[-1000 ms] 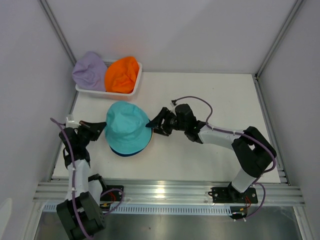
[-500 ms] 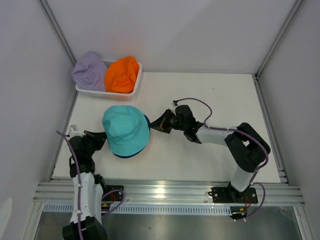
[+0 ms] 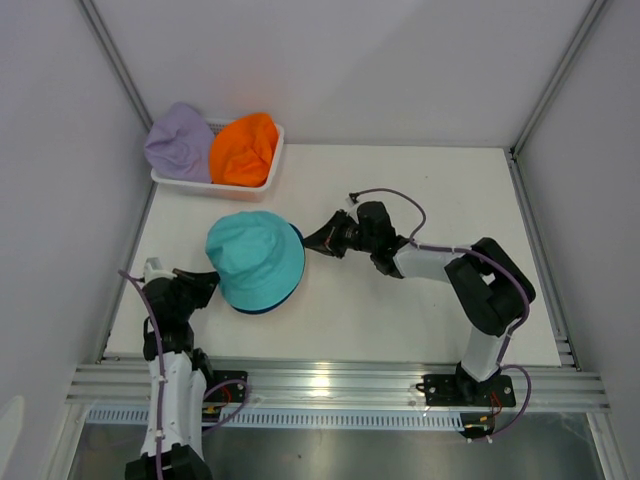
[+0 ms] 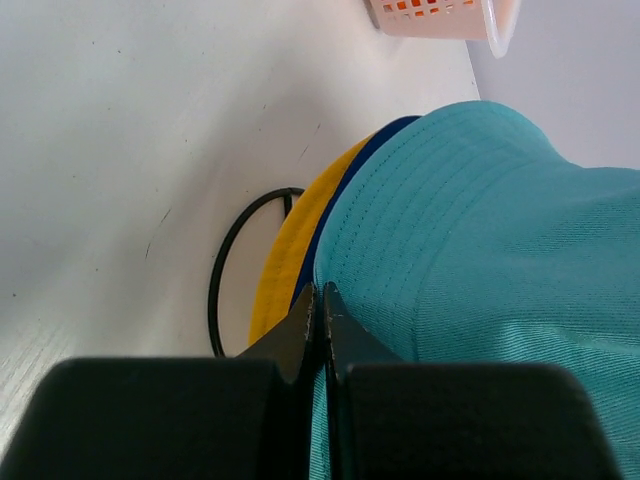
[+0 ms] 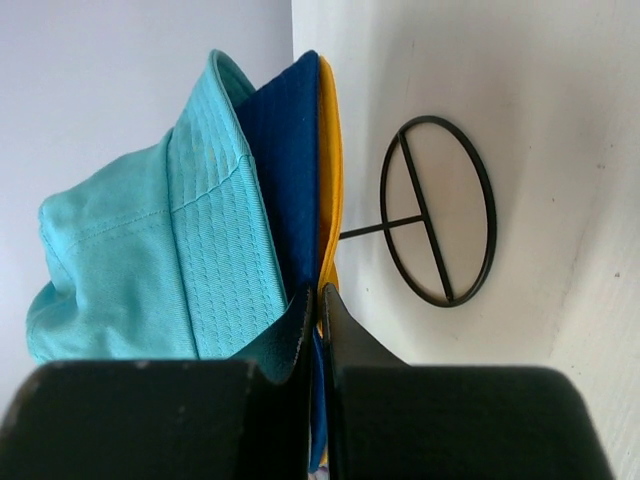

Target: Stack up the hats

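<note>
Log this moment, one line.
stack: teal fabric bucket hat atop navy hat, yellow hat | left end effector: shut on teal brim | right end effector: shut at brims

You have five hats in view: one teal hat (image 3: 255,260), one navy hat (image 5: 285,170), one yellow hat (image 5: 329,170), one orange hat (image 3: 243,150), one lavender hat (image 3: 178,142). Count one white mesh basket (image 3: 212,184), one black wire stand (image 5: 421,217), and two hands: left hand (image 3: 212,283), right hand (image 3: 308,243).

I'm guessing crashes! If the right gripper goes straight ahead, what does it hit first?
Probably the navy hat: the right gripper has its shut tips at that brim, seemingly pinching it, between the teal hat and yellow hat.
</note>
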Available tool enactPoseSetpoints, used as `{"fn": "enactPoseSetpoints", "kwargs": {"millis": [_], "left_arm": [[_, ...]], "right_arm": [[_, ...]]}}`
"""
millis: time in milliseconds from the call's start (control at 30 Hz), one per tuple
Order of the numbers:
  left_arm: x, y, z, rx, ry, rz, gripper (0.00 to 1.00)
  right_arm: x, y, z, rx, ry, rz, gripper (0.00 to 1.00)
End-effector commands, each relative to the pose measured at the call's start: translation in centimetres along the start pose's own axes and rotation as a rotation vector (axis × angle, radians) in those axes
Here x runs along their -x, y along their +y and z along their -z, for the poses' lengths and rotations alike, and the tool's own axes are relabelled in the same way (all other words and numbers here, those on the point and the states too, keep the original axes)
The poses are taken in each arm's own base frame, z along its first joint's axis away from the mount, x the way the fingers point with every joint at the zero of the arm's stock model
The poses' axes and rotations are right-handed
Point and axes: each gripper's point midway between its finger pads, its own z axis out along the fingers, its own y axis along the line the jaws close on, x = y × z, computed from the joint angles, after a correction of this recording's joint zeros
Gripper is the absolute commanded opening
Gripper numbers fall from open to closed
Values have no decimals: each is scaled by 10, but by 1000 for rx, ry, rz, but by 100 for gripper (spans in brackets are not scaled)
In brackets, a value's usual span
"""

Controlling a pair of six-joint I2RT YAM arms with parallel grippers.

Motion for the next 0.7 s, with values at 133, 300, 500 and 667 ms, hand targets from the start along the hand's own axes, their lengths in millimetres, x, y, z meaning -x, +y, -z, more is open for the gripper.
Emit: {"fn": "enactPoseSetpoints", "kwargs": {"millis": [133, 300, 500, 667], "left_arm": [[-20, 31, 14, 134, 54, -32, 2], [-28, 51, 16, 221, 72, -5, 1], [-26, 46, 15, 194, 60, -6, 35], [13, 12, 30, 186, -53, -81, 74]], "right_arm": [[23, 16, -3, 38, -7, 64, 6], [30, 34, 2, 60, -9, 103, 27], [33, 46, 9, 54, 14, 162, 52], [55, 61, 22, 20, -15, 277, 54]]}}
